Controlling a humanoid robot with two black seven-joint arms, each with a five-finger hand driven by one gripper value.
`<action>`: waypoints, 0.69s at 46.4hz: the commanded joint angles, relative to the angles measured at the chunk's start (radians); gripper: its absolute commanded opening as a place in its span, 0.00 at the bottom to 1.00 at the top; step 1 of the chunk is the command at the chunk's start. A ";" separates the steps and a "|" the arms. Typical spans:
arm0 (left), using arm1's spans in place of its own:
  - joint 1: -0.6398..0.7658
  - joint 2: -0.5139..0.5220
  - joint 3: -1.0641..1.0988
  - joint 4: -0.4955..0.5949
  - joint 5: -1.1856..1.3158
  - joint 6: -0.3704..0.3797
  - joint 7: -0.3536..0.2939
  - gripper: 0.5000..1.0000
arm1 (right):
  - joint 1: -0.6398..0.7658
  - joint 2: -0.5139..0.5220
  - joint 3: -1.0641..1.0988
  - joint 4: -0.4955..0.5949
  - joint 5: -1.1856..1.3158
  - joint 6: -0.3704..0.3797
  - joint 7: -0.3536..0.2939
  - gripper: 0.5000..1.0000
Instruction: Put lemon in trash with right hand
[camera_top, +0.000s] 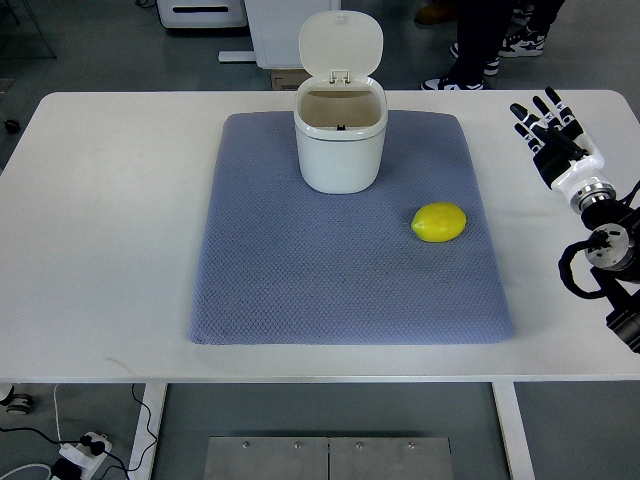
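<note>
Top view: one camera is looking steeply down on a white worktop (110, 220) carrying a blue-grey mat (300, 270).
Lemon: the lemon (439, 222) is lying on the right part of the mat, near its right edge, lengthwise left to right, touching nothing else.
Trash: the trash bin (340, 140) is standing upright at the far middle of the mat, well apart from the lemon; its lid (341, 45) is hinged back and standing open, so the mouth is showing clear.
Right hand: the right hand (548, 132) is hovering over bare worktop at the far right, off the mat, fingers spread and gripping nothing, pointing toward the far side.
Left hand: it is not showing anywhere.
Stage: judging by the layout, the reach is not yet begun; the lemon is lying untouched.
Risk, rolling: the lemon is rounded and smooth, so a glancing touch by one finger could be sending it rolling toward the mat edge.
Risk, grip: closing on its tapered ends instead of its belly could be squeezing it out of the fingers.
Risk, bin: the bin looks light and the raised lid is standing just behind the mouth; a low or long carry could be knocking the rim or the lid.
Risk, release: letting go short of the mouth could be bouncing the lemon off the rim.
</note>
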 joint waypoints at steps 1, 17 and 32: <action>0.002 0.000 -0.001 0.000 0.000 0.000 0.000 1.00 | 0.001 0.000 0.000 0.000 0.001 0.000 0.000 1.00; 0.003 0.000 0.001 -0.001 0.000 -0.002 0.000 1.00 | 0.004 0.000 0.000 0.000 0.001 -0.001 0.000 1.00; 0.003 0.000 0.001 -0.001 0.000 -0.002 0.000 1.00 | 0.004 0.009 0.002 0.000 0.003 -0.001 0.000 1.00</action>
